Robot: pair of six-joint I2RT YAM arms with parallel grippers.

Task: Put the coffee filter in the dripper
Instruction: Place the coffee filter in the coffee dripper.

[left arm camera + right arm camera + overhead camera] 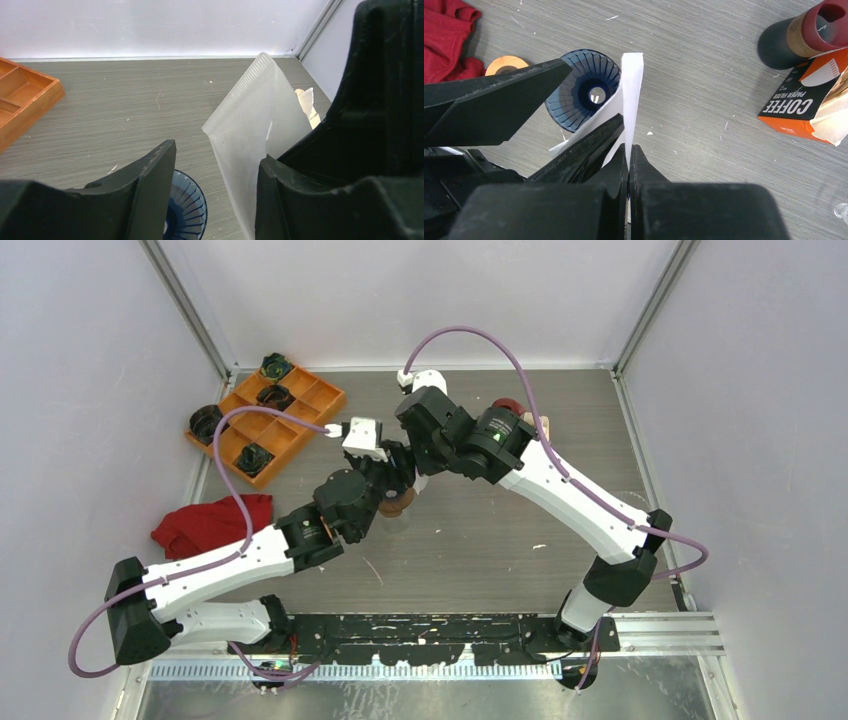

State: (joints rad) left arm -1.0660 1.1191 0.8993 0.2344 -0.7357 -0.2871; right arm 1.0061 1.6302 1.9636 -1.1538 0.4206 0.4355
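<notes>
The right gripper (630, 149) is closed on the coffee filter (632, 85). It pinches the paper at its lower part, along the folded edge, so the white filter stands upright above the table (704, 60). The dripper (583, 90), a dark blue ribbed cone with a hole in its bottom, sits on the table just beside the filter, at about 10 o'clock from it in the right wrist view. The filter is not yet inside it.

The left gripper (217, 155) is open, and its jaws stand on both sides of the paper. One finger is very close to the side of the filter, and I cannot tell if it touches.

I judge the filter to be very light, thin and soft. It bends easily and can tear or crease if it is pulled hard. The crimped seam looks like the stiffest part, so this is the safe place to hold. To open it into a cone, the free layer near the upper rim should be taken gently. The dripper also seems light and may slide when the paper pushes its rim.

The orange box of paper filters (794, 107) lies at 3 o'clock, well apart.
</notes>
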